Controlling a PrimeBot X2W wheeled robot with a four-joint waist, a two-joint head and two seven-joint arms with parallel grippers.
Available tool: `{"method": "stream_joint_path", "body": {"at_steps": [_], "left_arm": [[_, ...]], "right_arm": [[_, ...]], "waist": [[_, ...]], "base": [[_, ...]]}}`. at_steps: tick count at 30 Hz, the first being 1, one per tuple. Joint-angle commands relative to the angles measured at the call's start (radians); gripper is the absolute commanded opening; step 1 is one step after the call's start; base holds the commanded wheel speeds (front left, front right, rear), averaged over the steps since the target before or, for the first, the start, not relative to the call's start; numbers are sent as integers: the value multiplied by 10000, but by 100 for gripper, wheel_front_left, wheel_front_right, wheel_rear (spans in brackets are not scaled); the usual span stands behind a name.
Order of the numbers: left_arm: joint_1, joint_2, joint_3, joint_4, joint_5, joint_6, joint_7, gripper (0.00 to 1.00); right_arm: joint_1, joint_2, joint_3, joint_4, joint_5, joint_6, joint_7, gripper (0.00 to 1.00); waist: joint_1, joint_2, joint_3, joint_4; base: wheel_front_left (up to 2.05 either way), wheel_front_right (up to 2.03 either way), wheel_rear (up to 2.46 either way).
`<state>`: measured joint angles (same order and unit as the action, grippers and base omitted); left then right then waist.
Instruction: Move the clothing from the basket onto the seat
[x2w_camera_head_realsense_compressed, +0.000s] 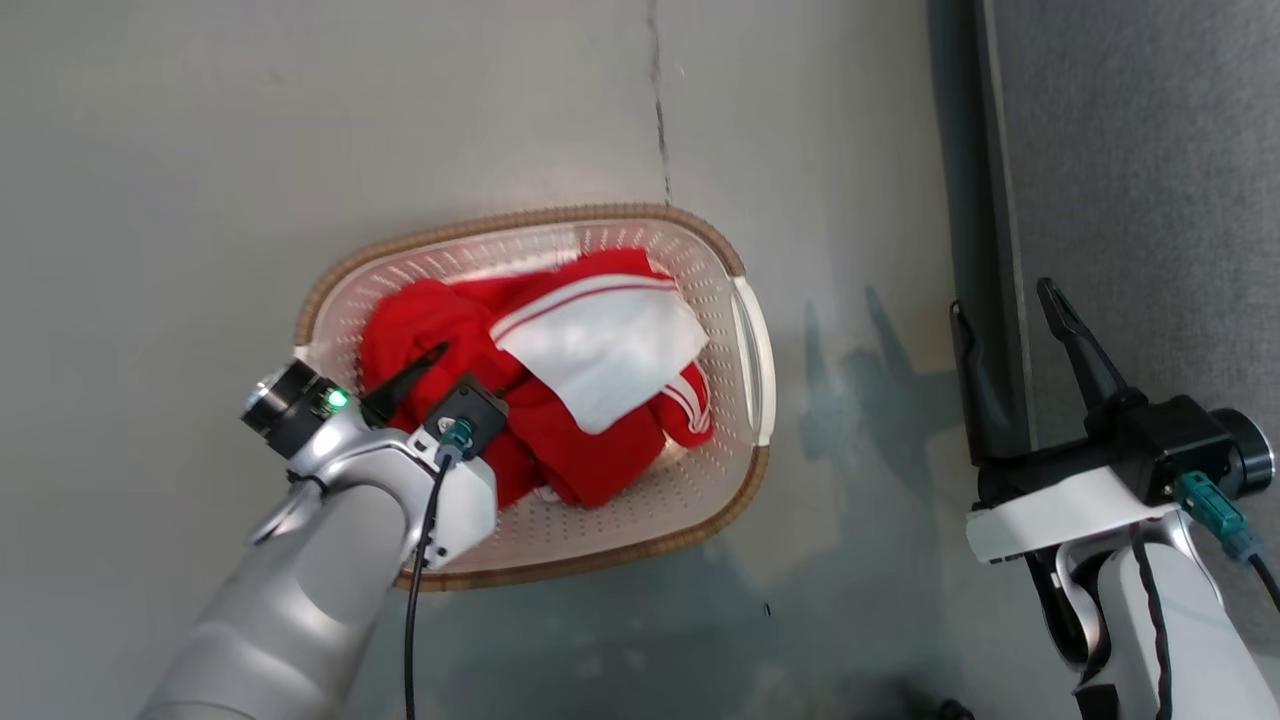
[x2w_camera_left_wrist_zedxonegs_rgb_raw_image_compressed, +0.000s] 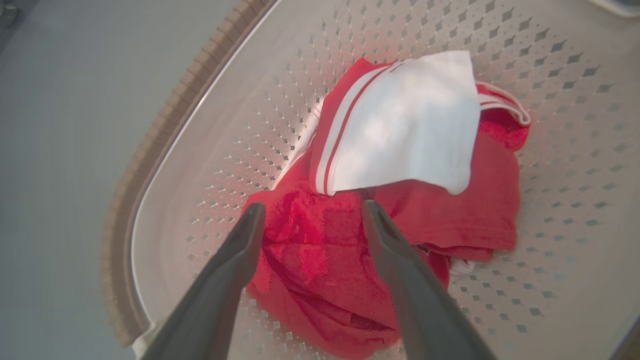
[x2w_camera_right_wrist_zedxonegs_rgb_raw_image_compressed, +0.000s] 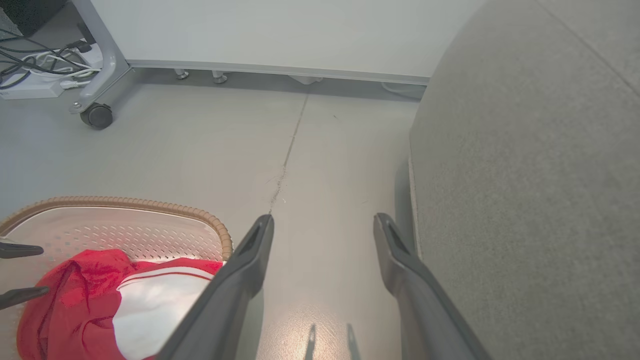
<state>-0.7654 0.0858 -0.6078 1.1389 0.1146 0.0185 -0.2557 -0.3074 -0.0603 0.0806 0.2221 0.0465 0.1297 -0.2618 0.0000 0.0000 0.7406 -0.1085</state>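
Rumpled red-and-white clothing (x2w_camera_head_realsense_compressed: 590, 370) in basket (x2w_camera_head_realsense_compressed: 640, 515)

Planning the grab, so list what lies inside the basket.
Inside the basket: a crumpled red garment with a white, red-striped piece lying on top. Whatever lies beneath the pile is covered.

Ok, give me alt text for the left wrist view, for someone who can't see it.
The open left gripper points at a crumpled red garment in the white perforated basket. A white piece with red stripes lies on top of it. The brown rim curves along the left, with grey floor outside.
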Motion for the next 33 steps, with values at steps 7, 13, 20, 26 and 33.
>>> {"method": "stream_joint_path", "body": {"at_steps": [7, 13, 20, 26, 33], "left_arm": [[-1325, 279, -743, 1173, 782, 13, 705, 100], [-2010, 545, -1468, 1414, 1401, -237, 1800, 100], [-2450, 685, -1887, 1481, 1601, -680, 2833, 100], [-2715, 815, -2106, 1493, 1640, -879, 3634, 100], [-3073, 986, -2279, 1503, 1644, -967, 4152, 100]], "right_arm": [[-360, 77, 63, -224, 206, 19, -60, 100], [-504, 87, 362, -278, 152, 19, -60, 100], [-476, 86, 656, -399, 430, 19, -60, 100], [-530, 85, 805, -527, 739, 19, -60, 100], [-566, 85, 971, -607, 784, 19, -60, 100]], "waist": [[0, 0, 1490, -679], [0, 0, 2049, -928], [0, 0, 2458, -1167], [0, 0, 2713, -1352], [0, 0, 3005, -1503]], "base": [[0, 0, 0], [0, 0, 0], [0, 0, 0], [0, 0, 0], [0, 0, 0]]}}
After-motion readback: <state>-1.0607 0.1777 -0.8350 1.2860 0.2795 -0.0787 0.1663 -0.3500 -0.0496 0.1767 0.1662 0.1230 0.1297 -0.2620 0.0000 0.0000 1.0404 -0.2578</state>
